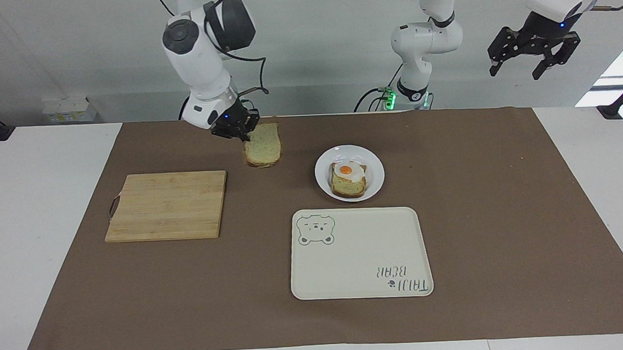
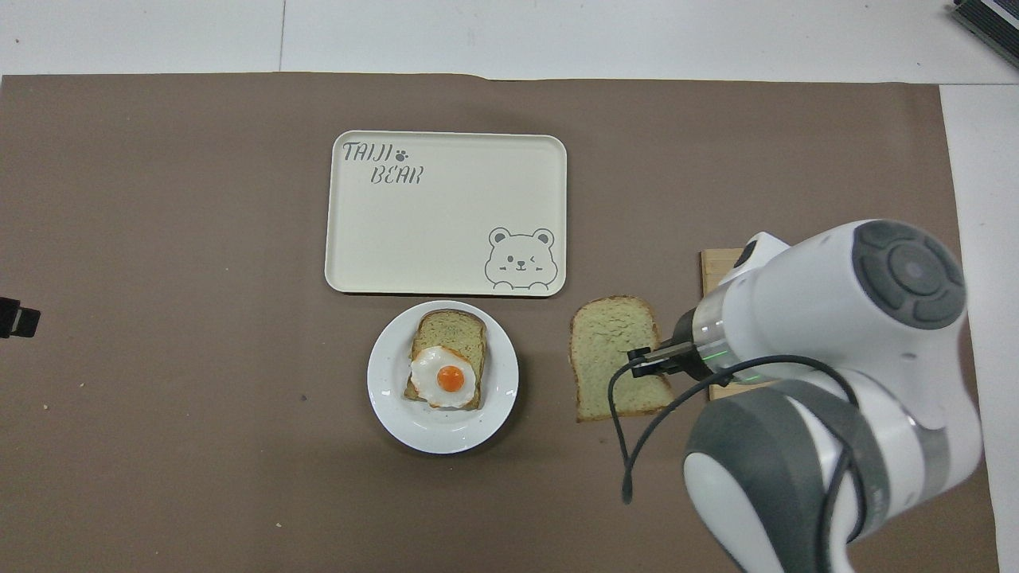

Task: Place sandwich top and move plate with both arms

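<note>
My right gripper [image 1: 244,131] [image 2: 642,364] is shut on one edge of the sandwich top [image 1: 262,145] [image 2: 617,358], a pale speckled slice held flat in the air over the brown mat between the cutting board and the plate. The small white plate [image 1: 374,164] [image 2: 500,398] holds a bread slice with a fried egg [image 1: 348,179] [image 2: 446,370]. My left gripper [image 1: 533,56] waits open, raised high over the left arm's end of the table; only a dark tip [image 2: 16,317] of it shows in the overhead view.
A wooden cutting board [image 1: 166,205] [image 2: 715,267] lies toward the right arm's end of the table. The cream bear-print tray [image 1: 359,252] [image 2: 446,211] lies just farther from the robots than the plate. A brown mat [image 1: 502,214] covers the table.
</note>
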Tool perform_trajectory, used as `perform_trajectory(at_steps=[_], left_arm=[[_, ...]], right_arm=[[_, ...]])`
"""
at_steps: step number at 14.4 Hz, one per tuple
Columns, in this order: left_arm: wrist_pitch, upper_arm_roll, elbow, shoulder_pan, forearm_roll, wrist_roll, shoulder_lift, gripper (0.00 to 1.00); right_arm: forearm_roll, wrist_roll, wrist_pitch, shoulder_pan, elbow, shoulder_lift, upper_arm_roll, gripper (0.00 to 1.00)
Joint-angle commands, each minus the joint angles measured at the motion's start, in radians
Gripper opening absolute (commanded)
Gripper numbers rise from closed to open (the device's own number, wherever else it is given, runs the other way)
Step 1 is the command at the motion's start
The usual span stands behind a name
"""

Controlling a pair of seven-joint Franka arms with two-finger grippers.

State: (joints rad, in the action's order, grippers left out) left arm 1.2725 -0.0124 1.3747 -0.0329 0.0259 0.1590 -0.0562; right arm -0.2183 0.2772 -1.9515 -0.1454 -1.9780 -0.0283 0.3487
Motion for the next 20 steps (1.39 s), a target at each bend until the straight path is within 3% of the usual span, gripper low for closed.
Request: perform_trajectory(at_steps=[1, 4, 11, 20], left_arm=[[0.005, -0.004, 0.029, 0.011, 0.011, -0.006, -0.025, 1.0], [0.005, -0.004, 0.029, 0.011, 0.011, -0.004, -0.025, 1.0], [0.005, -0.004, 0.029, 0.011, 0.011, -0.006, -0.025, 1.0], [0.005, -0.004, 0.029, 0.011, 0.011, -0.006, -0.025, 1.0]], right_arm=[[-0.039, 0.045, -0.064, -0.022, -0.001, 0.03, -0.004, 0.0], [-0.099, 0.053, -0.122, -0.089, 0.002, 0.091, -0.004, 0.0], [-0.081, 0.164, -0.323, -0.236, -0.001, 0.226, -0.007, 0.0], [-0.018, 0.131, -0.441, -0.235, -0.024, 0.294, -0.007, 0.0]])
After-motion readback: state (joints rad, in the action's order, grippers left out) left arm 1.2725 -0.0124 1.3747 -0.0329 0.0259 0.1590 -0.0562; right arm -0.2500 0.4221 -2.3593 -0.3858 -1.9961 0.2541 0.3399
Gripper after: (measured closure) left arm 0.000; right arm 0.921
